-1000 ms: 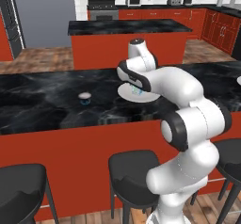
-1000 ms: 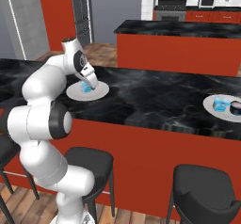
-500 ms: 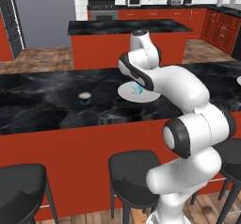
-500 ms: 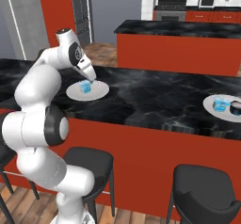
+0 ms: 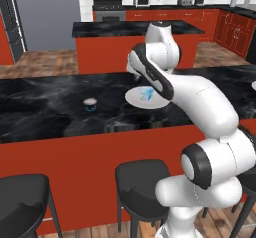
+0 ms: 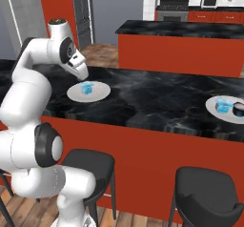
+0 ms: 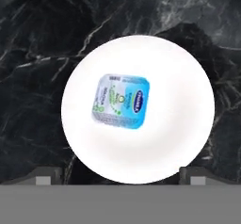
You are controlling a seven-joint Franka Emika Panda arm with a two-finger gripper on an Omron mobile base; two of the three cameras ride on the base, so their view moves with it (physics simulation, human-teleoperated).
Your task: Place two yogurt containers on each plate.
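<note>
Here, in the left base view, you see the white arm point(image 5: 200, 107) rise from the lower right and bend over the black marble counter point(image 5: 45, 107). A plate point(image 5: 135, 98) lies on that counter under the arm's forward end, and one light blue yogurt container point(image 5: 146, 94) sits on it, partly behind the arm. A second, rounder yogurt tub point(image 5: 90, 102) with a pale top stands alone on the bare counter, well apart to the plate's left. Black stools point(image 5: 142, 179) stand below the counter's red front.

In the right base view, you find the same plate point(image 6: 76, 93) at the left of the counter with its blue container point(image 6: 86, 87) near the middle. The arm's hand point(image 6: 78, 68) hangs just above and behind it, apart from the tub. You cannot make out the fingers from here. Far to the right a second plate point(image 6: 214, 110) carries a light blue square tub point(image 6: 221, 106) and a darker round one point(image 6: 237, 108), side by side.

In the hand view, you look straight down on the plate point(image 7: 183, 124), round and white against the marble. The container point(image 7: 121, 100) lies flat on it with its printed lid up, a little left of centre and slightly turned. The gripper point(image 7: 120, 177) has its two dark fingertips point(image 7: 44, 177) standing wide apart at the bottom edge, one near each side of the plate's rim, and nothing is between them.
</note>
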